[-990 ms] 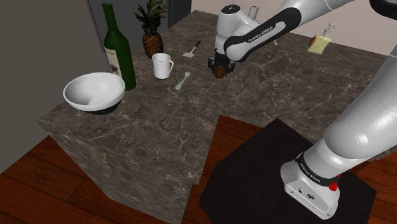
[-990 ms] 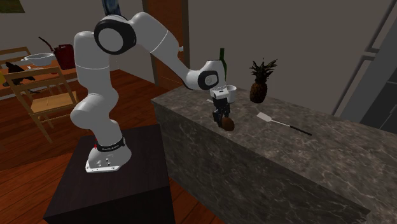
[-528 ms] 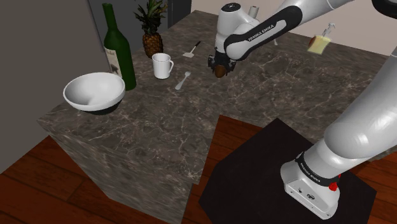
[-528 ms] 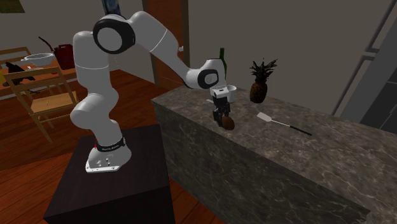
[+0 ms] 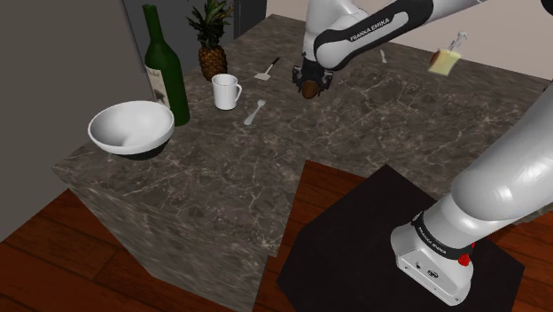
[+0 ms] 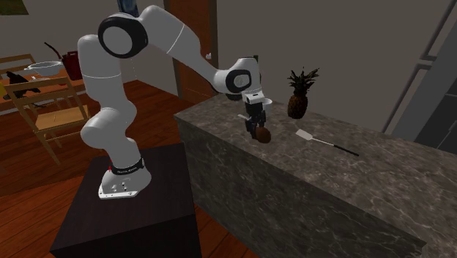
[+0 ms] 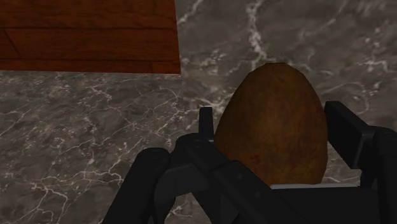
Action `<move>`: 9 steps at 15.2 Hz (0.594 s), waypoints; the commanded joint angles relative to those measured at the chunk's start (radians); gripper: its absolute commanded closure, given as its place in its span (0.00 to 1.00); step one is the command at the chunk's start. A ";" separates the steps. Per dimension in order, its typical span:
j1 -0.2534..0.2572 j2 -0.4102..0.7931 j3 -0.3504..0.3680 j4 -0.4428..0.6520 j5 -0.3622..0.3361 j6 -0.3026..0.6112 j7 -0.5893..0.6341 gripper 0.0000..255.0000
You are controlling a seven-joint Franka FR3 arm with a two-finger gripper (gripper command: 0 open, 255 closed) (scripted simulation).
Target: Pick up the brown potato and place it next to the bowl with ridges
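Note:
My black gripper (image 5: 309, 86) is shut on the brown potato (image 5: 308, 90) and holds it a little above the dark marble counter (image 5: 354, 133). In the wrist view the egg-shaped potato (image 7: 275, 121) sits clasped between my two fingers (image 7: 347, 137). The second exterior view has the potato (image 6: 263, 135) hanging under the gripper (image 6: 258, 130) over the counter. The white bowl (image 5: 131, 128) stands on the counter near its corner at the shoulder view's left, well away from the gripper.
A green bottle (image 5: 166, 69), a white mug (image 5: 226, 91), a pineapple (image 5: 211, 44), a spoon (image 5: 255, 112) and a spatula (image 5: 268, 71) stand between the gripper and the bowl. A yellow item (image 5: 442, 60) lies at the far right. My black stand (image 5: 390, 257) is below the counter.
The gripper has risen with the potato, lifting it higher off the counter; the arm's upper links swung upward. Nothing else moved.

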 commanded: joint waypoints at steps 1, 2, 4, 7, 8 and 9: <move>0.000 -0.013 0.004 0.013 0.014 -0.023 -0.013 1.00; -0.001 -0.020 0.005 0.017 0.021 -0.033 -0.020 1.00; -0.002 -0.034 0.008 0.027 0.035 -0.055 -0.034 1.00; -0.003 -0.055 0.011 0.044 0.054 -0.088 -0.054 1.00; -0.003 -0.061 0.012 0.050 0.060 -0.099 -0.060 1.00; -0.003 -0.067 0.012 0.056 0.065 -0.110 -0.066 1.00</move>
